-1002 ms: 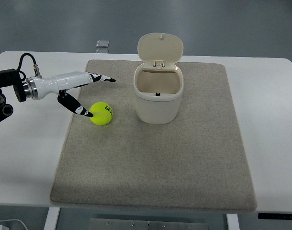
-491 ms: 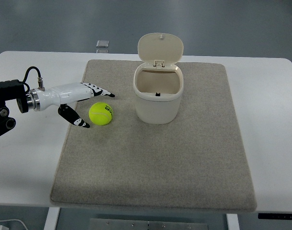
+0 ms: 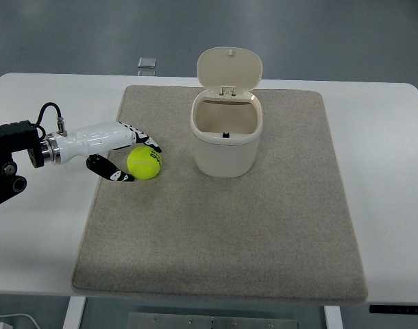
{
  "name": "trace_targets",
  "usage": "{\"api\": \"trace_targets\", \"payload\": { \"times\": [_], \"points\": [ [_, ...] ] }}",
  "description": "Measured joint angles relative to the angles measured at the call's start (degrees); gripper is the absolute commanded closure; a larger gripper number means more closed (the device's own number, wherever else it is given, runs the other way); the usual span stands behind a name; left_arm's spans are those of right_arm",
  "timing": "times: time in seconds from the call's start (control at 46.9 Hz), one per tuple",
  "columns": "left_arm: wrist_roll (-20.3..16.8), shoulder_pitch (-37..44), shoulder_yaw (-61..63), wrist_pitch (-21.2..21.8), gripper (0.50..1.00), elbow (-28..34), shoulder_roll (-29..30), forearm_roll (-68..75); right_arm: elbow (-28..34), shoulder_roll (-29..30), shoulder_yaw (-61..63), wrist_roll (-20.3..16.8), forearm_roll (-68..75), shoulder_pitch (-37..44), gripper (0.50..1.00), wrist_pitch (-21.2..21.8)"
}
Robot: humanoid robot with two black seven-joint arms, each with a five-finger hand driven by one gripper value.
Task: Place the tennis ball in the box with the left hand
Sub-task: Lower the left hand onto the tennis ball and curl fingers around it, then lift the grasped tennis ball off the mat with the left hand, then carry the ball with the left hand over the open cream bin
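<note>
Ball on mat, left of the box, near but apart from it. Box lid stands open. Left hand at the ball's left side: fingers curl over its top, thumb under its lower left, closing around it; firm grip not confirmed. Ball not lifted. Mat lies on tabletop.

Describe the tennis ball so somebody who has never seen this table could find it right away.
Start at the grey mat covering the middle of the white table. On its far half stands a cream box with its lid flipped up. Left of that box lies the tennis ball, right beside the left hand: it is the only round, bright yellow-green thing here.
</note>
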Motion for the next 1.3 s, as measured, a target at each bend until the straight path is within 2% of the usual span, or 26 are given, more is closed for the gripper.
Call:
{"api": "trace_targets", "payload": {
  "times": [0.085, 0.277, 0.299, 0.405, 0.661, 0.725, 0.746, 0.789, 0.874, 1.002, 1.152, 1.301],
  "points": [
    [0.0, 0.0, 0.0, 0.0, 0.791, 0.0, 0.0, 0.0, 0.0, 0.0, 0.0, 0.0, 0.0, 0.0, 0.562, 0.0],
    [0.0, 0.0, 0.0, 0.0, 0.801, 0.0, -0.1, 0.0, 0.0, 0.0, 0.0, 0.0, 0.0, 0.0, 0.562, 0.0],
    [0.0, 0.0, 0.0, 0.0, 0.823, 0.0, -0.1, 0.0, 0.0, 0.0, 0.0, 0.0, 0.0, 0.0, 0.56, 0.0],
    [0.0, 0.0, 0.0, 0.0, 0.998, 0.0, 0.0, 0.0, 0.0, 0.0, 0.0, 0.0, 0.0, 0.0, 0.56, 0.0],
    [0.0, -0.6, -0.7, 1.1, 1.0, 0.0, 0.2, -0.1, 0.0, 0.0, 0.0, 0.0, 0.0, 0.0, 0.562, 0.0],
    [0.0, -0.8, -1.3, 4.1, 1.0, 0.0, 0.5, -0.1, 0.0, 0.0, 0.0, 0.0, 0.0, 0.0, 0.562, 0.0],
    [0.0, -0.9, -1.5, 6.9, 1.0, -0.3, 0.7, -0.1, 0.0, 0.0, 0.0, 0.0, 0.0, 0.0, 0.562, 0.0],
    [0.0, -0.9, -1.6, 8.2, 1.0, -0.5, 0.8, -0.1, 0.0, 0.0, 0.0, 0.0, 0.0, 0.0, 0.56, 0.0],
    [0.0, -0.9, -1.6, 14.4, 1.0, -1.9, 2.0, 1.7, 0.0, 0.0, 0.0, 0.0, 0.0, 0.0, 0.562, 0.0],
    [-0.1, -1.1, -1.7, 19.1, 1.0, -4.3, 3.5, 5.9, 0.0, 0.0, 0.0, 0.0, 0.0, 0.0, 0.56, 0.0],
    [-0.1, -4.5, -1.8, 20.1, 1.0, -7.9, 4.9, 6.6, 0.0, 0.0, 0.0, 0.0, 0.0, 0.0, 0.562, 0.0],
    [-0.1, -9.3, -1.6, 20.2, 1.0, -8.6, 4.6, 9.9, 0.0, 0.0, 0.0, 0.0, 0.0, 0.0, 0.562, 0.0]
  ]
}}
